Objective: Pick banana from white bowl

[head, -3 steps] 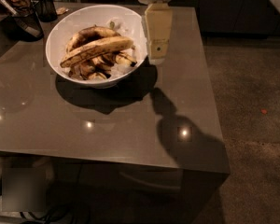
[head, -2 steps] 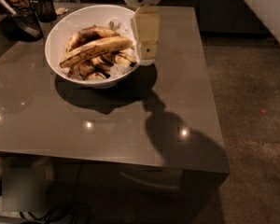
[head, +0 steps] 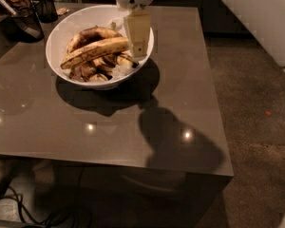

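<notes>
The white bowl (head: 66,30) sits on the far left part of the grey table. The banana (head: 92,52), long and yellow with brown speckles, lies across the top of several shorter, darker bananas inside it. My gripper (head: 137,42) hangs over the right side of the bowl, its cream finger (head: 137,30) pointing down just beside the banana's right end. It holds nothing that I can see.
Dark mesh cups (head: 26,23) stand at the table's far left corner, behind the bowl. The grey table (head: 133,118) has lamp glare spots near its front. Its right edge drops to a speckled floor (head: 256,118). Cables lie under the table's front left.
My gripper has moved left, from beside the bowl's right rim to over the bowl's right side, closer to the banana. The bowl and bananas have not shifted.
</notes>
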Robot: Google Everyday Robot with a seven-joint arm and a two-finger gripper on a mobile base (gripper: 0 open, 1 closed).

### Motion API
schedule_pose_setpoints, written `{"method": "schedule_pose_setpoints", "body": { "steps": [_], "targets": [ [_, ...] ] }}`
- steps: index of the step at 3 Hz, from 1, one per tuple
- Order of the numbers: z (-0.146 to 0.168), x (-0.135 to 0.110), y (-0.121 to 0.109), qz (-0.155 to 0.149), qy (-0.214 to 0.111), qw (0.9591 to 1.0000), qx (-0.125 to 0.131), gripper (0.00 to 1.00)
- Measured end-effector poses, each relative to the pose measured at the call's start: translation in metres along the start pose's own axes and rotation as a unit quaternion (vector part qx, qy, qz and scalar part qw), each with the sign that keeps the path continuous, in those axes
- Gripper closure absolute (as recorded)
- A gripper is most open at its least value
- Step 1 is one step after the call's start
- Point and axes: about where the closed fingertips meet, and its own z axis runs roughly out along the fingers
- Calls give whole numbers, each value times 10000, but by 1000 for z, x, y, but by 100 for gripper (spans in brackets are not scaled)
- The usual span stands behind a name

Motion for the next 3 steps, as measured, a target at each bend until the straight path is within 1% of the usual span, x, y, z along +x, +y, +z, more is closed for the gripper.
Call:
{"method": "schedule_pose_setpoints", "body": {
  "steps": [2, 3],
  "targets": [
    [-1, -12, -20, -149, 5, 9998, 89, 19],
    [4, -25, -28, -329, -41, 9994, 72, 22]
  ]
}}
